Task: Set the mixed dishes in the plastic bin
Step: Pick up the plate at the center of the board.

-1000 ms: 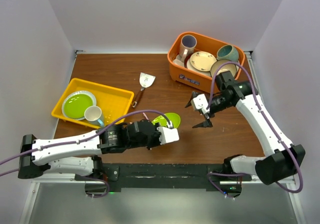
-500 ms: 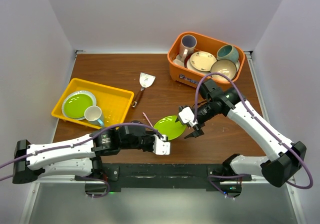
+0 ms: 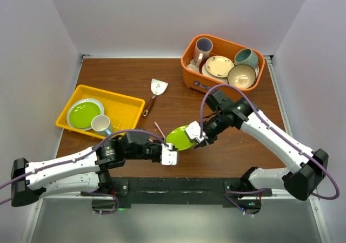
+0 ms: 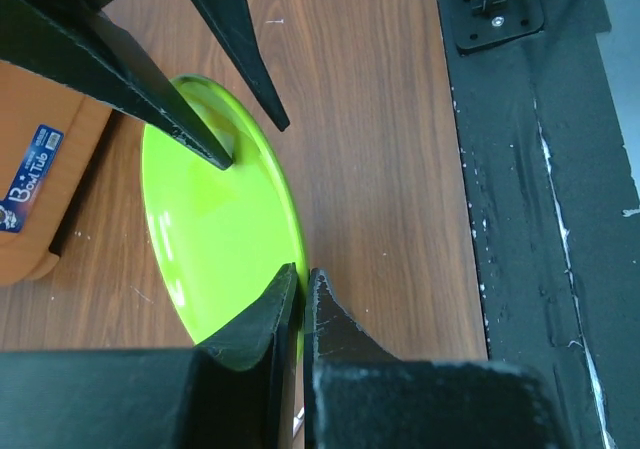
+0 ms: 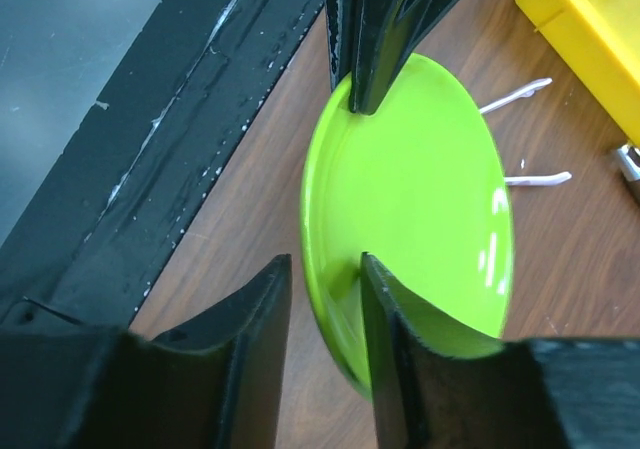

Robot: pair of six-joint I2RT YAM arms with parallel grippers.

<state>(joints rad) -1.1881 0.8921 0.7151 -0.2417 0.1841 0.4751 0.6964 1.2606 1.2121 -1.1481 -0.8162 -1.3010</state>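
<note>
A lime-green plate [image 3: 179, 138] hangs tilted on edge well above the wooden table, between both arms. My left gripper [image 3: 171, 148] [image 4: 298, 291] is shut on its near rim. My right gripper [image 3: 193, 136] [image 5: 322, 269] straddles the opposite rim: the inner finger [image 5: 385, 299] lies against the plate's face [image 5: 425, 184], and a gap remains between the outer finger and the rim. The plastic bin [image 3: 190, 74] stands at the back right, holding a lavender mug [image 3: 204, 47], a cream plate [image 3: 219, 66], a teal mug [image 3: 246, 56] and a bronze bowl [image 3: 241, 76].
A yellow tray [image 3: 120, 101] on the left holds a green plate [image 3: 85, 114] and a white mug [image 3: 100, 124]. A metal spatula [image 3: 155, 90] lies mid-table. Thin pink tongs [image 3: 159, 128] rest beside the held plate. The black table edge runs on the near side of it.
The right arm swung left to the plate and its jaws narrowed around the far rim. The left arm turned the plate almost on the spot, tilting it more upright.
</note>
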